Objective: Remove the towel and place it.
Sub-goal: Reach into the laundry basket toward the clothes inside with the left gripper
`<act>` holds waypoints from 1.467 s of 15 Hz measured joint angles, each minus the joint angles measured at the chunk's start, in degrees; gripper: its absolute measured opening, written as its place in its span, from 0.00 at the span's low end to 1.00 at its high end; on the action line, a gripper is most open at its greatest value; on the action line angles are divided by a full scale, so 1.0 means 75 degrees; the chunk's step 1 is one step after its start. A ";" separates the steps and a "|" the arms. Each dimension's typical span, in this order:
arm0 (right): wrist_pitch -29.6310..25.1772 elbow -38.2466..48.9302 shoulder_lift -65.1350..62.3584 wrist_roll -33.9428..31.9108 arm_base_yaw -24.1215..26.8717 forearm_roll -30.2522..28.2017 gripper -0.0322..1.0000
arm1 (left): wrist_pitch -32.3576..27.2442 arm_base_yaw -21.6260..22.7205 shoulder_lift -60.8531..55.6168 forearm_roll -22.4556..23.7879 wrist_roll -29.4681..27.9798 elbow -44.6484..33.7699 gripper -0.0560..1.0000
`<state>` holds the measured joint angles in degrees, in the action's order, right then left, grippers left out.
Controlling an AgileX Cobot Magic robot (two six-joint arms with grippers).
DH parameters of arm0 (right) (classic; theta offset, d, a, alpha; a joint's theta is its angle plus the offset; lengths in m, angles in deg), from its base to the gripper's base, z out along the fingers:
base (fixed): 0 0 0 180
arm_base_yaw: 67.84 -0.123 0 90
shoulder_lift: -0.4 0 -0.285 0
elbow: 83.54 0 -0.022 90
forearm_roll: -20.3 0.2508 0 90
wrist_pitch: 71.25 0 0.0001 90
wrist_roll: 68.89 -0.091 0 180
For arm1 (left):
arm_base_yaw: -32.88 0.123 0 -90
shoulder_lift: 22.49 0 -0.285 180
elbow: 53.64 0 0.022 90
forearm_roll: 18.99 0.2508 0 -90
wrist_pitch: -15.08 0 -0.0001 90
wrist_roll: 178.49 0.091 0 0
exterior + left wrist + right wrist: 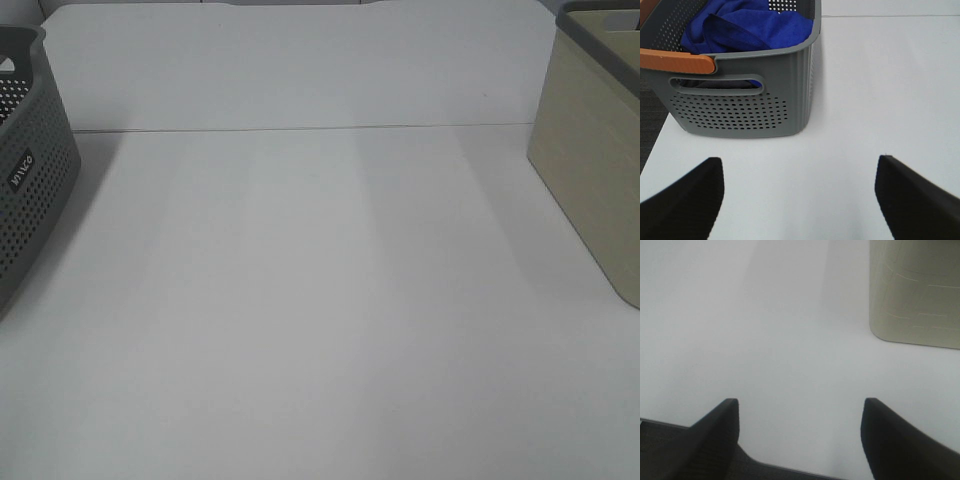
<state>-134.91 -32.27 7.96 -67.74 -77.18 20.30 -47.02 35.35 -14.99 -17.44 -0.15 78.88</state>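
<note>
Towel: royal-blue, plush nap, bunched in a soft heap inside the grey basket. We see one fold with a darker stitched hem curving across the top. The heap reaches about rim height on the near side, and a sliver of blue shows through the slot cut in the wall. We see it only from the left wrist.

Basket: hard grey plastic with rounded corners and a smooth rolled rim. Its walls are pierced with rows of small round holes below an oblong hand slot. An orange handle, flat and smooth with a rounded end, lies along the near rim.

Left gripper: released. Its two black matte fingers are spread wide over bare tabletop, near the basket and apart from it, with nothing between them.

Table: white, matte and flat, with a thin straight seam running across its far part. The grey basket stands at its left edge.

Right gripper: also released, dark fingers wide apart above the table's near edge, gripping nothing. Dark floor shows past that edge.

Beige bin: at the table's right side, well apart from the grey basket. It is pale olive-beige with a rounded corner and faint scored lines on its wall. From the high camera we note a darker grey rim.
</note>
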 joint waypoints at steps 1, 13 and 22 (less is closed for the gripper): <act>0.0000 0.0000 0.0000 0.0000 0.0000 0.0000 0.70 | 0.0000 0.0000 0.0000 0.0000 0.0000 0.0000 0.77; 0.0000 0.0000 0.0000 0.0000 0.0000 0.0000 0.70 | 0.0000 0.0000 0.0000 0.0000 0.0000 0.0000 0.77; 0.0000 0.0000 0.0000 0.0000 0.0000 0.0000 0.70 | 0.0000 0.0000 0.0000 0.0061 0.0000 0.0000 0.79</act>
<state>-134.91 -32.27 7.96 -67.74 -77.18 20.30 -47.02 35.35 -14.99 -16.98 -0.15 78.88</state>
